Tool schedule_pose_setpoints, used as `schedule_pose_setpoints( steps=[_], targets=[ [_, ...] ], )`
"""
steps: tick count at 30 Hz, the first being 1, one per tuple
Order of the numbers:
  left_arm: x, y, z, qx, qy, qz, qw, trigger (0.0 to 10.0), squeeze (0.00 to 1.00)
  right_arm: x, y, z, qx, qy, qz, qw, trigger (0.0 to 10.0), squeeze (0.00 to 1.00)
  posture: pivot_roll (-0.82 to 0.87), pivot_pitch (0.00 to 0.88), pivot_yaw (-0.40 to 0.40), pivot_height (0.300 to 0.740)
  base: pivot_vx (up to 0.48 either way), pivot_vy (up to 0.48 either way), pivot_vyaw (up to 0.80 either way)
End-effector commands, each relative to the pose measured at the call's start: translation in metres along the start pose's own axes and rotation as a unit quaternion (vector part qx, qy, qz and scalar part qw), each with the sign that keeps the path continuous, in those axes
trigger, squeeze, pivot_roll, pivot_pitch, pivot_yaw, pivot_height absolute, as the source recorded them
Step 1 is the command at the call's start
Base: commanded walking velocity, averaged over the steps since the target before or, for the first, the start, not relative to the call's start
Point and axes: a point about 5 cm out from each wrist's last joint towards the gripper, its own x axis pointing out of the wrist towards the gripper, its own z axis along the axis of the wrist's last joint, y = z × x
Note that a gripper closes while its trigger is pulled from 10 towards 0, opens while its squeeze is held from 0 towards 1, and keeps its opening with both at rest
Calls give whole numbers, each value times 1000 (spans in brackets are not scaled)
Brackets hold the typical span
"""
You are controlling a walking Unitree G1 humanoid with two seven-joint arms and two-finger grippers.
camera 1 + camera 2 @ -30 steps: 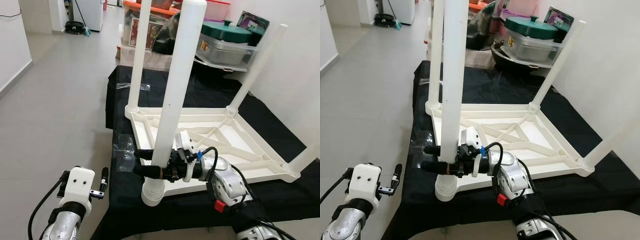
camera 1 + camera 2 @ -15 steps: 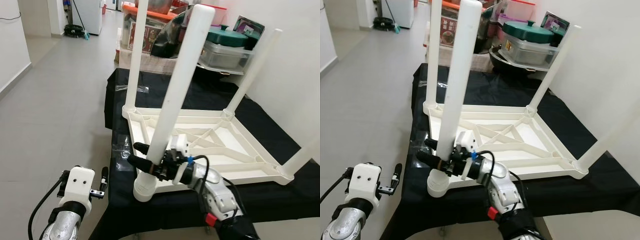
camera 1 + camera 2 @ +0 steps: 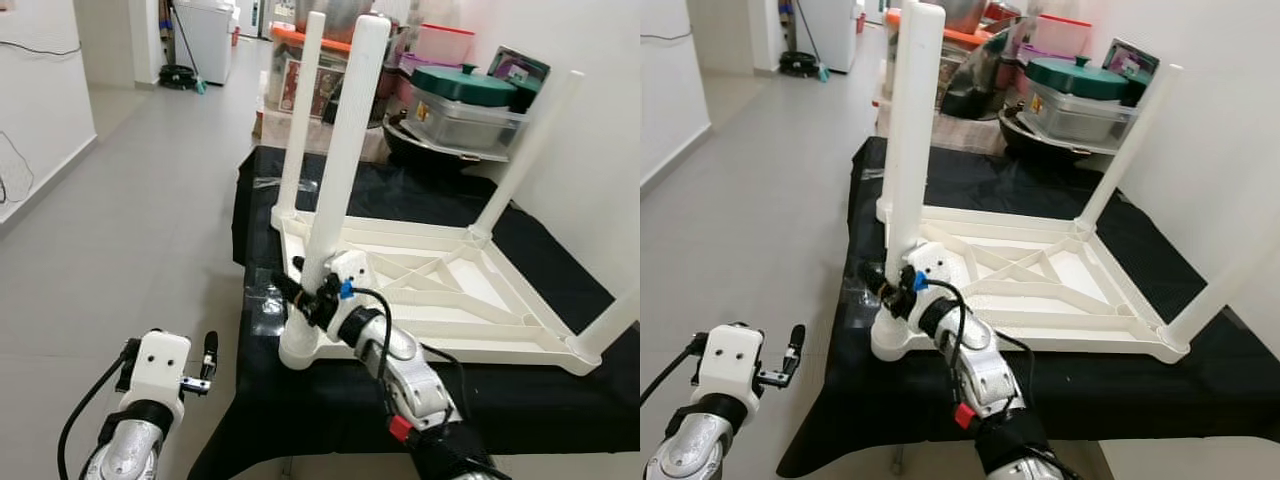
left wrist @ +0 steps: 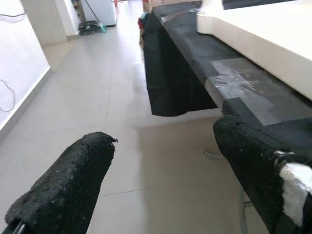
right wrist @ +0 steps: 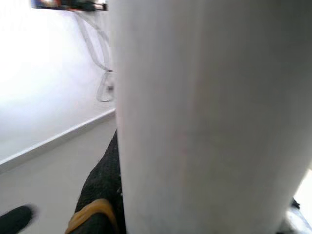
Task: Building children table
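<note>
Left eye view: right gripper (image 3: pixel 300 291) pinches the near leg (image 3: pixel 340 160) low down, steadying it upright in the upturned table (image 3: pixel 440 300) corner, 7 o'clock on the bench (image 3: pixel 260 200). Left gripper (image 4: pixel 161 180) spread, idle.

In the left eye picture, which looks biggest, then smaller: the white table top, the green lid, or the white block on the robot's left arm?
1. Table top, biggest by far.
2. Green lid.
3. White block, though it sits much nearer the camera, so these last two look close in size.
</note>
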Motion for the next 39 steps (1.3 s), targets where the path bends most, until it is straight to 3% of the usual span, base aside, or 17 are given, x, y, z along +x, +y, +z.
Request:
schedule_pose_setpoints(
  steps=[1, 2, 5, 8, 13, 16, 17, 20, 27, 30, 31, 33, 34, 35, 37, 38, 39],
  targets=[
    [2, -2, -2, -3, 4, -1, 1000, 10000, 0, -19, -28, -37, -19, 100, -96, 990, 10000, 0, 189, 0, -191, 740, 0, 0, 0],
    [2, -2, -2, -3, 4, 0, 1000, 10000, 0, -21, -34, -38, -11, 102, -139, 985, 10000, 0, 188, 0, -191, 740, 0, 0, 0],
    [2, -1, -3, -3, 4, 1, 1000, 10000, 0, -22, -38, -39, -3, 103, -168, 980, 10000, 0, 188, 0, -191, 740, 0, 0, 0],
    [3, -1, -3, -1, 5, 3, 1000, 10000, 0, -28, -57, -39, 5, 100, -262, 960, 10000, 0, 189, 0, -191, 740, 0, 0, 0],
    [3, -1, -3, 0, 5, 5, 1000, 10000, 0, -34, -68, -38, 0, 99, -318, 943, 10000, 0, 187, 0, -185, 740, 0, 0, 0],
    [5, 1, -3, 2, 4, 7, 1000, 10000, 0, -45, -86, -36, 5, 88, -407, 909, 10000, 0, 186, 0, -184, 740, 0, 0, 0],
    [5, 1, -3, 2, 4, 7, 1000, 10000, 0, -45, -86, -36, 5, 88, -407, 909, 10000, 0, 186, 0, -184, 740, 0, 0, 0],
    [6, 1, -2, 3, 4, 8, 1000, 10000, 0, -53, -97, -31, 0, 70, -463, 883, 10000, 0, 186, 0, -184, 740, 0, 0, 0],
    [7, 2, -2, 4, 2, 9, 1000, 10000, 0, -60, -106, -22, -8, 39, -519, 854, 10000, 0, 181, 0, -177, 740, 0, 0, 0],
    [7, 2, -2, 4, 2, 9, 1000, 10000, 0, -61, -107, -22, -9, 37, -528, 848, 10000, 0, 181, 0, -177, 740, 0, 0, 0],
    [8, 2, -1, 4, 1, 10, 1000, 10000, 0, -64, -111, -23, -3, 38, -550, 834, 10000, 0, 179, 0, -175, 740, 0, 0, 0],
    [9, 2, -1, 5, 1, 10, 1000, 10000, 0, -65, -113, -23, 1, 38, -565, 825, 10000, 0, 179, 0, -175, 740, 0, 0, 0],
    [9, 2, -1, 5, 1, 11, 1000, 10000, 0, -68, -116, -25, 6, 48, -586, 809, 10000, 0, 179, 0, -175, 740, 0, 0, 0],
    [9, 2, -1, 5, 1, 11, 1000, 10000, 0, -68, -116, -25, 6, 48, -586, 809, 10000, 0, 179, 0, -175, 740, 0, 0, 0],
    [10, 2, -1, 5, 0, 11, 1000, 10000, 0, -73, -120, -28, 15, 68, -628, 775, 10000, 0, 177, 0, -173, 740, 0, 0, 0],
    [10, 2, -1, 5, 0, 11, 1000, 10000, 0, -73, -120, -28, 15, 68, -628, 775, 10000, 0, 177, 0, -173, 740, 0, 0, 0],
    [10, 2, -1, 5, 0, 11, 1000, 10000, 0, -75, -121, -29, 20, 73, -641, 764, 10000, 0, 177, 0, -173, 740, 0, 0, 0]
  ],
)
